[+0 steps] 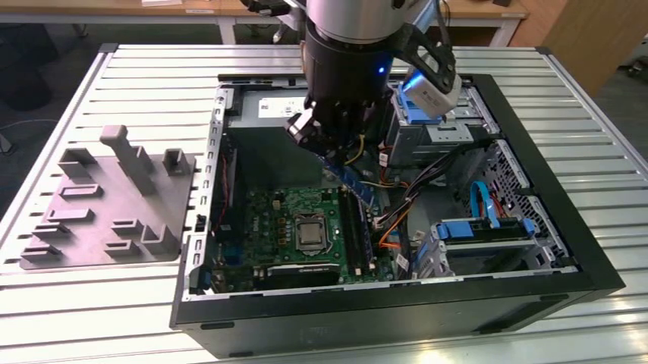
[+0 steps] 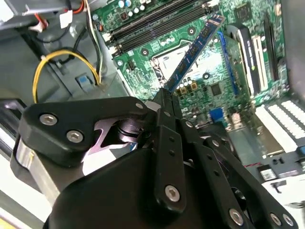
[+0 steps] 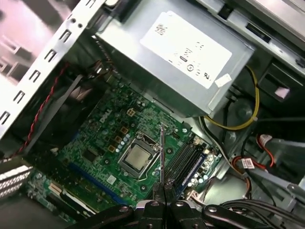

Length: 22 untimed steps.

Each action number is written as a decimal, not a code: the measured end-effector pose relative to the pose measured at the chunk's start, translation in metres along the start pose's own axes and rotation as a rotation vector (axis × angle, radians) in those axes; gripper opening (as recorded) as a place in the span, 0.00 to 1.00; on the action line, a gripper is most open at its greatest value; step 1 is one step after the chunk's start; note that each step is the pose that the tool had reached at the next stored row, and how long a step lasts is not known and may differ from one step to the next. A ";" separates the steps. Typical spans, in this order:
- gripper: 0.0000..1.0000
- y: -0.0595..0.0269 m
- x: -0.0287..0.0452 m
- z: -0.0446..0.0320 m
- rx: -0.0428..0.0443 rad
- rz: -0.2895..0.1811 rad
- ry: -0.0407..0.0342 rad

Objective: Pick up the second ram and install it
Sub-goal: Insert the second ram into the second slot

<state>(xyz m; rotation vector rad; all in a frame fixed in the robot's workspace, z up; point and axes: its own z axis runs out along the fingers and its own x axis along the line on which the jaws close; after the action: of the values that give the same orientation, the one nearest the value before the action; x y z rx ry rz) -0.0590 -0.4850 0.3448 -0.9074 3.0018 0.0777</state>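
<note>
The ram point(image 1: 351, 180), a slim blue stick, hangs tilted above the green motherboard point(image 1: 273, 220) inside the open computer case point(image 1: 405, 303). My gripper point(image 1: 335, 154) is shut on its upper end. In the second wrist view the ram point(image 2: 193, 52) slants out from the black fingers point(image 2: 164, 107) over the board. In the first wrist view the ram point(image 3: 162, 152) is edge-on, rising from my gripper point(image 3: 164, 202), beside the black memory slots point(image 3: 186, 160). These slots point(image 1: 354, 227) lie just below the stick's lower end, and the stick is apart from them.
The silver power supply point(image 3: 186, 57) sits at the case's far end. The processor socket point(image 1: 306, 232) lies beside the slots. Loose cables point(image 1: 405, 197) and a drive cage with blue parts point(image 1: 486, 227) fill the exterior view's right. A grey holder plate point(image 1: 102, 205) rests on the table at its left.
</note>
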 end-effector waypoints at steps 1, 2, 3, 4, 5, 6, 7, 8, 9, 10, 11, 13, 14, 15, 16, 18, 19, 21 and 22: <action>0.12 0.0000 0.0000 0.0002 0.0003 0.018 -0.0008; 0.12 0.0000 0.0000 0.0004 0.0007 0.036 -0.0016; 0.12 0.0000 0.0000 0.0007 0.0010 0.056 -0.0026; 0.12 0.0000 0.0000 0.0009 0.0013 0.074 -0.0034; 0.12 -0.0001 0.0000 0.0011 0.0017 0.091 -0.0042; 0.12 -0.0001 0.0000 0.0013 0.0020 0.110 -0.0051; 0.12 -0.0001 0.0000 0.0015 0.0024 0.127 -0.0059; 0.12 -0.0001 0.0000 0.0017 0.0027 0.145 -0.0067; 0.12 -0.0001 0.0000 0.0020 0.0031 0.164 -0.0076; 0.12 -0.0001 0.0000 0.0022 0.0034 0.182 -0.0084; 0.12 -0.0001 0.0000 0.0024 0.0037 0.201 -0.0093; 0.12 -0.0001 0.0001 0.0028 0.0044 0.237 -0.0109; 0.12 -0.0001 0.0001 0.0031 0.0047 0.255 -0.0118; 0.12 -0.0002 0.0001 0.0032 0.0051 0.272 -0.0126; 0.12 -0.0002 0.0001 0.0034 0.0054 0.290 -0.0134; 0.12 -0.0002 0.0001 0.0039 0.0061 0.328 -0.0151; 0.12 -0.0002 0.0001 0.0041 0.0065 0.346 -0.0159; 0.12 -0.0002 0.0001 0.0045 0.0072 0.382 -0.0176; 0.12 -0.0002 0.0001 0.0047 0.0075 0.400 -0.0184</action>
<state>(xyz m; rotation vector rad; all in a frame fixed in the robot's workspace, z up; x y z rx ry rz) -0.0590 -0.4850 0.3400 -0.2917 3.1126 0.0744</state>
